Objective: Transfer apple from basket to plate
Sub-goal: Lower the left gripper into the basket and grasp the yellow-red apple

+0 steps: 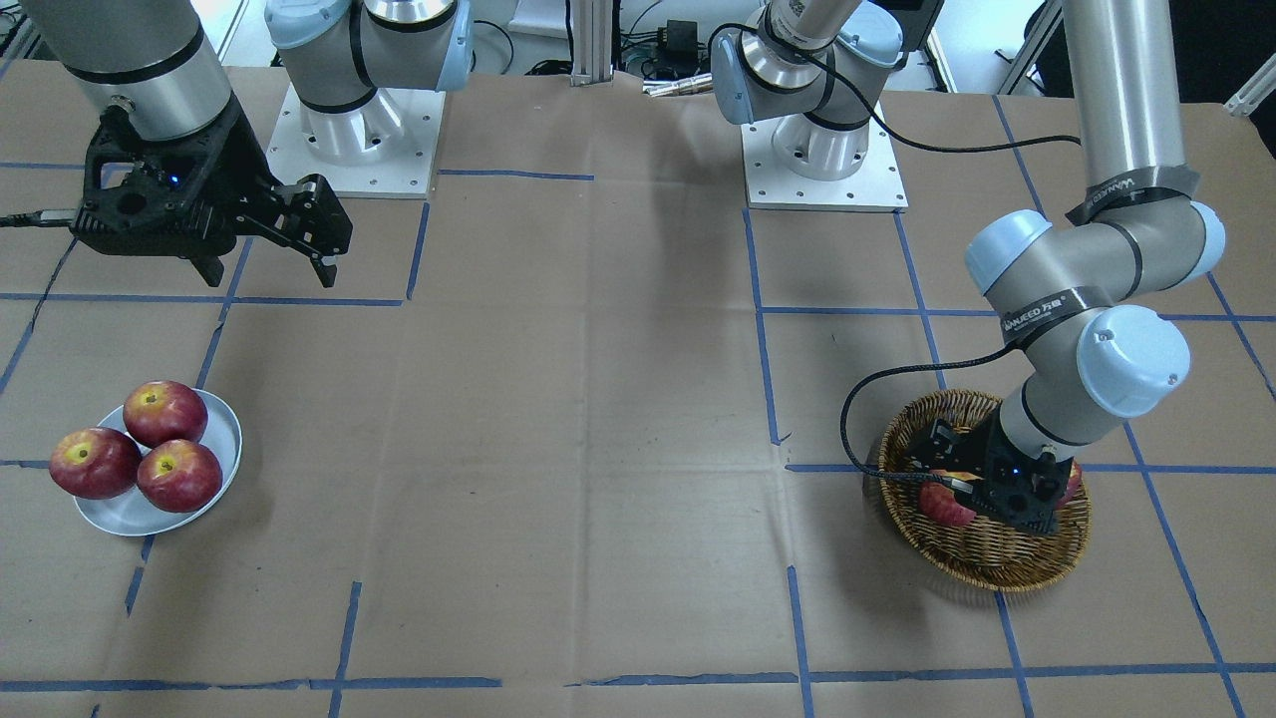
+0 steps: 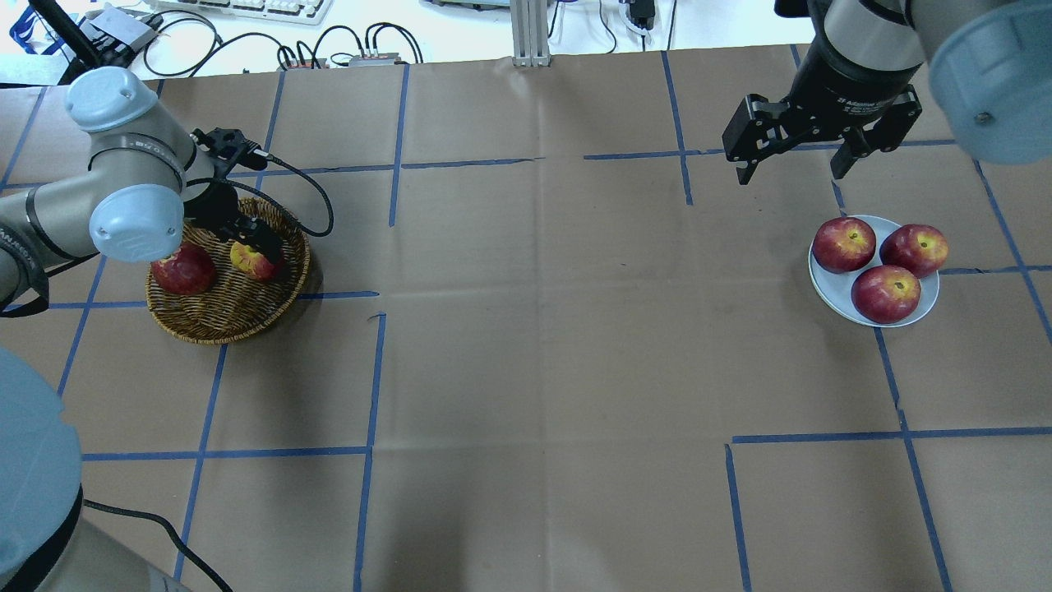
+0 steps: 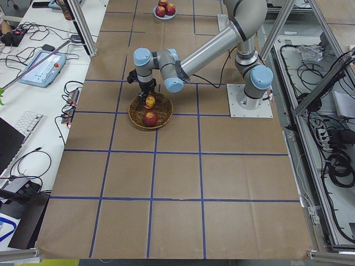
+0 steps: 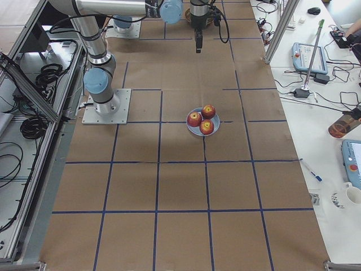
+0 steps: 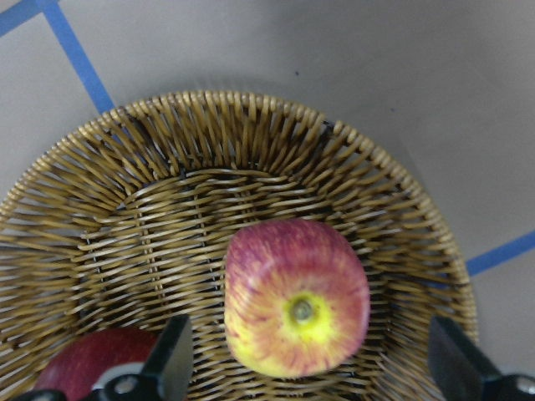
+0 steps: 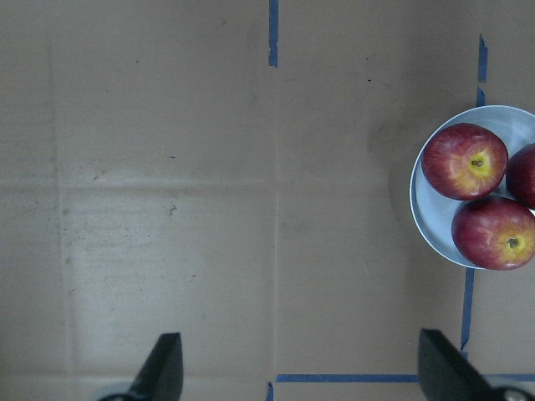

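Observation:
The pale pinkish-red apple [image 5: 297, 296] with a yellow stem hollow lies in the tan wicker basket [image 5: 167, 184], at the left of the overhead view [image 2: 251, 260]. My left gripper [image 5: 313, 372] is open and above the basket [image 2: 234, 321], with its fingers still above the apple. The white plate [image 2: 828, 289] sits at the right with three dark red apples on it. My right gripper [image 2: 793, 160] is open and empty, above the table behind the plate.
A darker red apple [image 2: 182, 270] lies in the basket beside the pale one, partly under my left arm. The three apples fill most of the plate [image 6: 430, 219]. Brown paper with blue tape lines covers the table between basket and plate.

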`<state>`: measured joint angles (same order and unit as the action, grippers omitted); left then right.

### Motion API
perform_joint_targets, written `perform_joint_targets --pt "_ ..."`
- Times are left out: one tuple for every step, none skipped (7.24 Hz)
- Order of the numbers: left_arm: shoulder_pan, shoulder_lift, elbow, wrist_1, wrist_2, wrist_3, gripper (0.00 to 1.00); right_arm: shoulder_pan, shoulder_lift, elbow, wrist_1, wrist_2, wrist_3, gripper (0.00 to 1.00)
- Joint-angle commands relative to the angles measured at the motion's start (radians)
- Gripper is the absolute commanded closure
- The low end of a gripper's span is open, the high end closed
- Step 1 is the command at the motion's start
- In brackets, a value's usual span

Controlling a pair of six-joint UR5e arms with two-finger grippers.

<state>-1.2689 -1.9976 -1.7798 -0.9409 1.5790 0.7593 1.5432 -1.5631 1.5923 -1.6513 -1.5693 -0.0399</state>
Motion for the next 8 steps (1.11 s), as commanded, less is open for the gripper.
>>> perform_joint_targets --pt "0.0 -0.041 0.008 0.008 0.001 -0.002 0.02 0.0 0.0 0.0 0.001 0.0 0.0 0.0" --pt "0.002 -0.05 0.01 0.008 0.001 -0.008 0.13 0.0 0.0 0.0 0.001 0.0 0.0 0.0" --pt "0.002 -0.049 0.007 0.007 0.004 -0.003 0.35 -0.002 0.0 0.0 0.001 0.0 0.0 0.0" --pt "0.002 -0.044 0.005 0.007 0.006 0.0 0.48 0.0 0.0 0.0 0.001 0.0 0.0 0.0" --pt "-0.012 -0.015 0.006 0.002 0.01 -0.002 0.61 0.0 0.0 0.0 0.001 0.0 0.0 0.0" --pt "-0.029 0.032 0.005 -0.022 0.01 -0.015 0.68 0.0 0.0 0.0 0.001 0.0 0.0 0.0" --pt "-0.077 0.099 0.011 -0.097 0.01 -0.1 0.68 0.0 0.0 0.0 0.001 0.0 0.0 0.0" --pt "-0.184 0.133 0.029 -0.126 0.01 -0.244 0.67 0.0 0.0 0.0 0.001 0.0 0.0 0.0"
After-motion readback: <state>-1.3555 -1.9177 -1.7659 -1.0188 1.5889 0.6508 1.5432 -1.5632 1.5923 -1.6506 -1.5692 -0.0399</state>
